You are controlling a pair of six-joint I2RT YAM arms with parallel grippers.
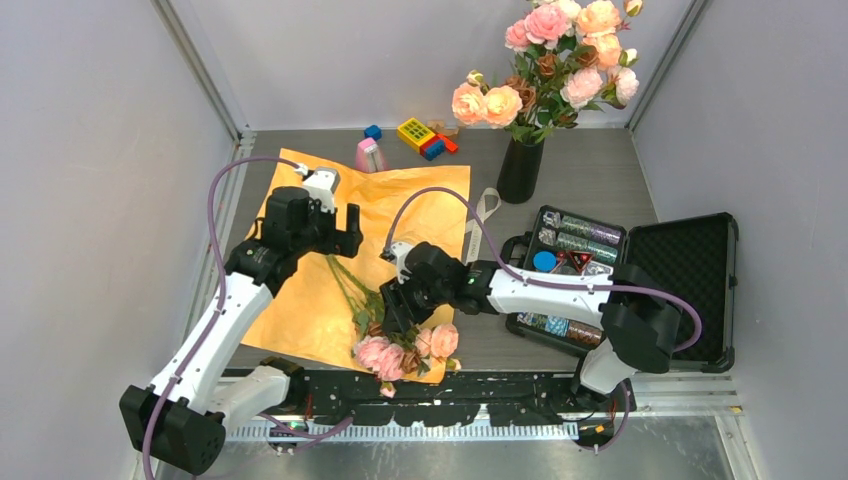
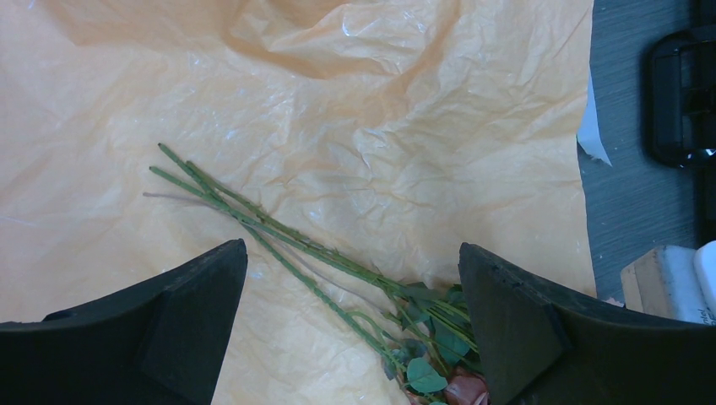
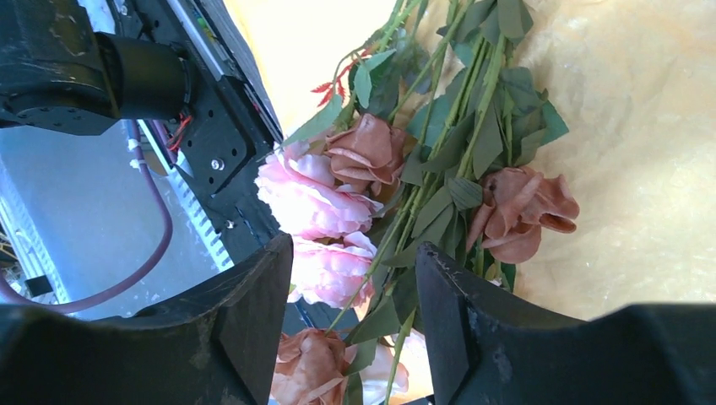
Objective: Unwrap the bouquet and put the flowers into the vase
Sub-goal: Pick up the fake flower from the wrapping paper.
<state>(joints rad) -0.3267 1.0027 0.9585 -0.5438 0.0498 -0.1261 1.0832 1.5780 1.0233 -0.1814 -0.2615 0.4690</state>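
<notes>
**A:** Where are things sitting?

**B:** The pink and peach fabric flowers [image 1: 400,350] are lying loose on the flattened crinkly orange paper [image 1: 420,200]. Heads are pointing toward the near edge of the grey bench [image 1: 590,170], and the thin green stems [image 2: 253,221] are fanning away to the far left.

**A:** Pincers?

**B:** The right pincer [image 3: 353,245] is straddling the leafy stretch just above the heads. Its jaws are standing apart, not pinching anything yet. The left pincer [image 2: 351,246] is hanging fully released over the stem ends, touching nothing.

**A:** So how are we doing the pick?

**B:** I'm suggesting getting every stem inside the jaws before clamping (a couple are splaying outward, so one is easy to miss). I'm also keeping the paper out of the bite, otherwise the sheet is probably coming up too. Then I'm lifting slowly and tipping the heads up so the stems are hanging down.

**A:** And the vase?

**B:** The tall glossy black vase [image 1: 520,170] is standing at the far side, just past the paper's far right corner, well apart from the flowers. It's already carrying a crowd of other roses [image 1: 550,60], so I'm expecting a tight neck. I'm suggesting going in steep, with the left pincer bunching the stem ends.
</notes>
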